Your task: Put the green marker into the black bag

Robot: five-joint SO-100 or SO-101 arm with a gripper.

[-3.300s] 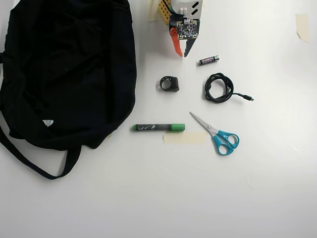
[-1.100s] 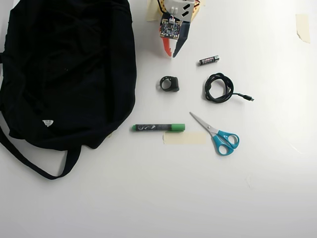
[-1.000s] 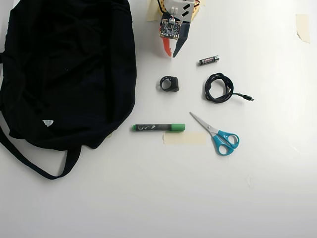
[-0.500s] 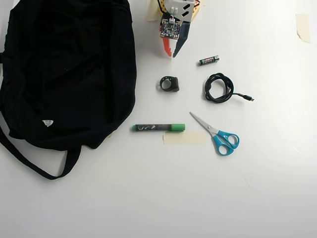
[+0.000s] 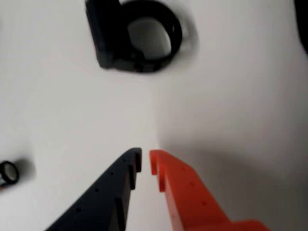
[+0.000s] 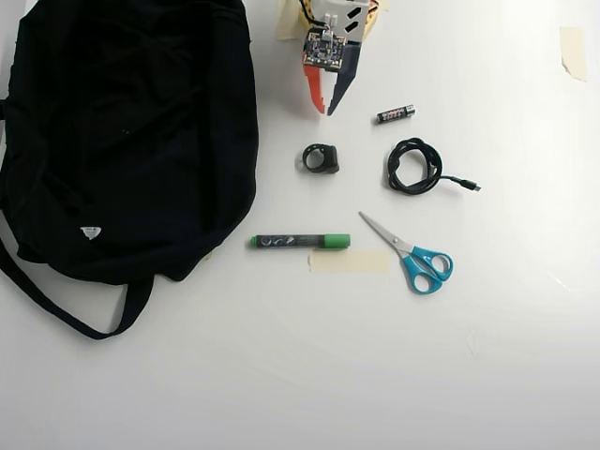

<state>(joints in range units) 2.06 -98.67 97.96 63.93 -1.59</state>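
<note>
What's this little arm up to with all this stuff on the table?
It holds nothing yet. Its gripper hangs nearly shut at the top of the overhead view, just above a small black ring. The green marker it is meant to fetch lies untouched on the table, just right of the black bag.

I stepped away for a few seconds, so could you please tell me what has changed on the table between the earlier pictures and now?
Only the gripper changed: in the overhead view it swung left from near the battery, and its fingers closed almost together on nothing. It now points at the black ring. The green marker, black bag, cable and scissors lie as before.
</note>
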